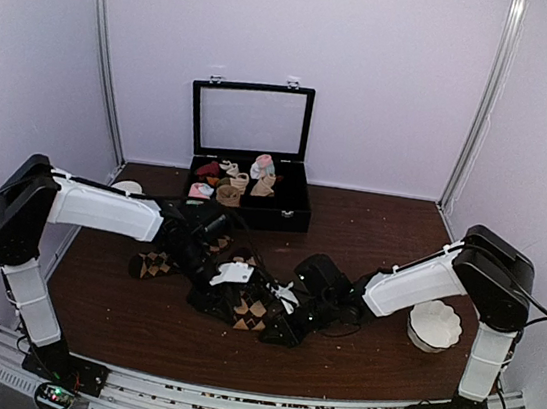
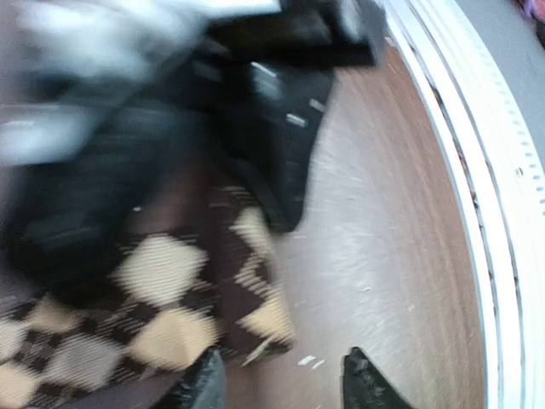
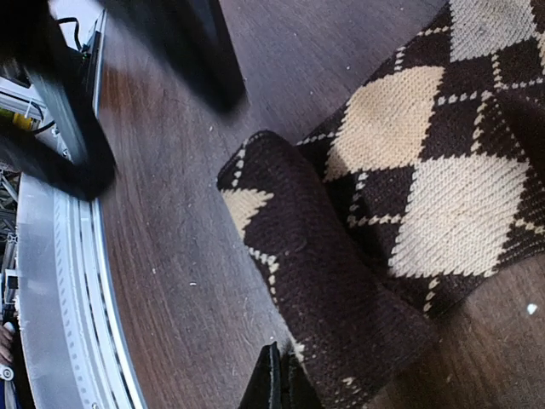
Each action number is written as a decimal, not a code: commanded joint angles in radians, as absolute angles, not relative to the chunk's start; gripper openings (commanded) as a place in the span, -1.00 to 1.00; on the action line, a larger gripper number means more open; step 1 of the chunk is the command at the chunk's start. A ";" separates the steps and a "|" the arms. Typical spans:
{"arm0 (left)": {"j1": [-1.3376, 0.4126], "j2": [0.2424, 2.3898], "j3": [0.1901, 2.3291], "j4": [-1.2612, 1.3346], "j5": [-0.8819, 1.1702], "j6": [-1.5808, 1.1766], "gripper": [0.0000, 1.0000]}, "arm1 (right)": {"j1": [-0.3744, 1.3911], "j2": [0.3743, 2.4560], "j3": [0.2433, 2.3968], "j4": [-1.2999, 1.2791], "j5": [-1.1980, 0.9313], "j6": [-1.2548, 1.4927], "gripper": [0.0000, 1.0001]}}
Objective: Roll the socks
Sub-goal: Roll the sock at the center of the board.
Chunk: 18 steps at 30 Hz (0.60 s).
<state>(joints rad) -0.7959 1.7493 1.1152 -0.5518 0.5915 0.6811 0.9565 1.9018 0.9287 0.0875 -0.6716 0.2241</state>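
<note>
The socks, dark brown with tan diamonds, lie in a bunch at the table's middle, with one end trailing left. My left gripper hovers over them. In the blurred left wrist view it is open with bare table between its fingertips, and the socks lie just left of the left fingertip. My right gripper is at the socks' right side. In the right wrist view it is shut, its tips pressed together against the edge of a folded-over part of the socks.
A black box with its lid up stands at the back and holds several small sock rolls. A white scalloped bowl sits at the right under the right arm. A small white object lies at the far left. The metal rail runs along the near edge.
</note>
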 commanded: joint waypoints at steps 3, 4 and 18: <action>-0.875 1.845 1.153 -0.555 0.576 0.686 0.03 | 0.955 1.906 0.903 0.120 -0.689 0.316 -1.00; -0.876 1.857 1.166 -0.555 0.570 0.678 0.01 | 0.955 1.903 0.899 0.128 -0.687 0.320 -1.00; -0.876 2.014 1.313 -0.661 0.486 0.665 -0.59 | 0.956 1.888 0.849 0.257 -0.674 0.390 -1.00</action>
<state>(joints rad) -0.8825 1.9697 1.2610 -0.5964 0.5331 0.6518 0.9474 1.9003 0.8631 0.2283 -0.6823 0.3771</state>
